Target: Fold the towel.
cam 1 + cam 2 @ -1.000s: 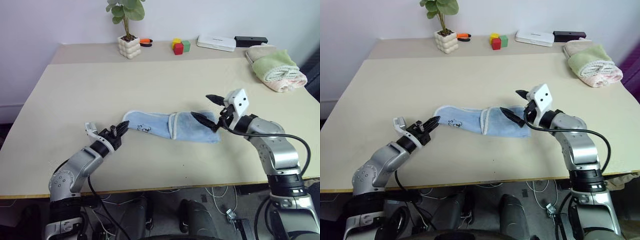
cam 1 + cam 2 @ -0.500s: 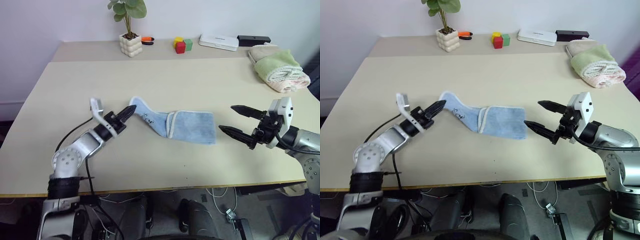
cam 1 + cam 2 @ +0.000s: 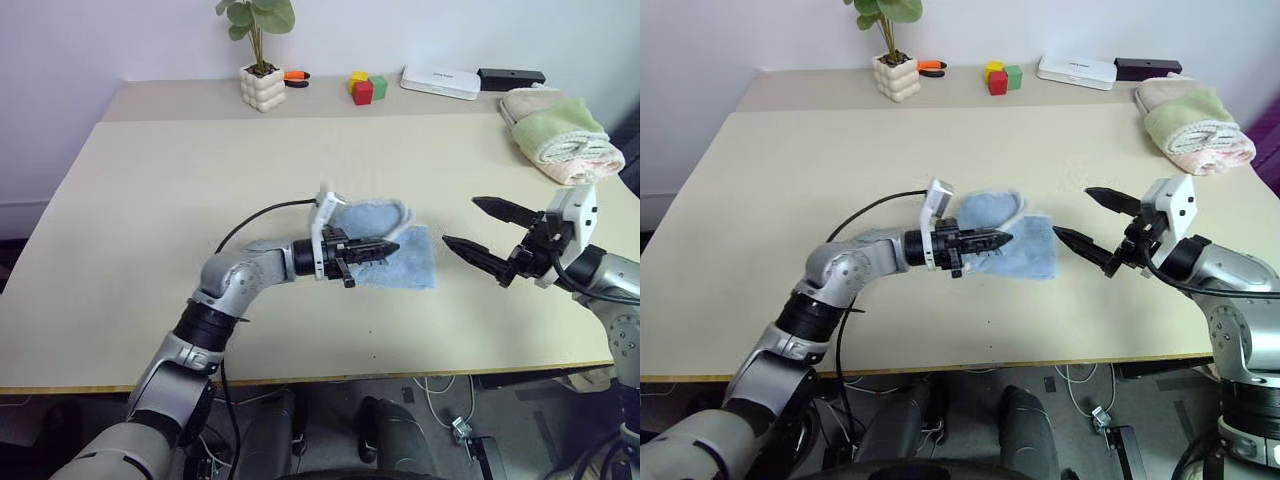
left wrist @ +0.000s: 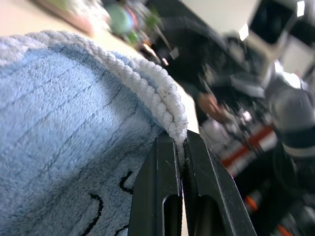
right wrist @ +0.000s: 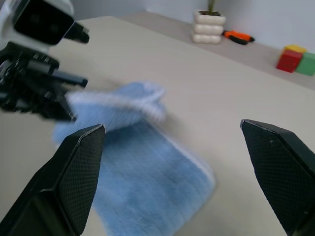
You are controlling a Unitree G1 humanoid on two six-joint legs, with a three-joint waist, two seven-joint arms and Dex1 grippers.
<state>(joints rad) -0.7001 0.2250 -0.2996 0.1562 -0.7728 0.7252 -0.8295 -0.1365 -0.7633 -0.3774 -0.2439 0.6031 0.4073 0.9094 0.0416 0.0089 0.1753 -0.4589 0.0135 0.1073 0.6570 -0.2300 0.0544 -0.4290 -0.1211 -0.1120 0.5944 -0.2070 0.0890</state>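
Pinching the whitish hem of the light blue towel [image 3: 400, 245] at the table [image 3: 150, 200] centre, the left gripper [image 3: 385, 248] is clamped tight and holds that end lifted over the part lying flat. At three o'clock from the towel, just apart, the right gripper [image 3: 478, 227] hovers spread wide, holding nothing. Far off at one o'clock lie green and pink rolled towels [image 3: 560, 135].

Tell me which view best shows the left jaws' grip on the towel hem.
The left wrist view: the left gripper pinches the light blue towel by its whitish hem. The eye views show the lifted fold from above; the right wrist view shows it blurred.
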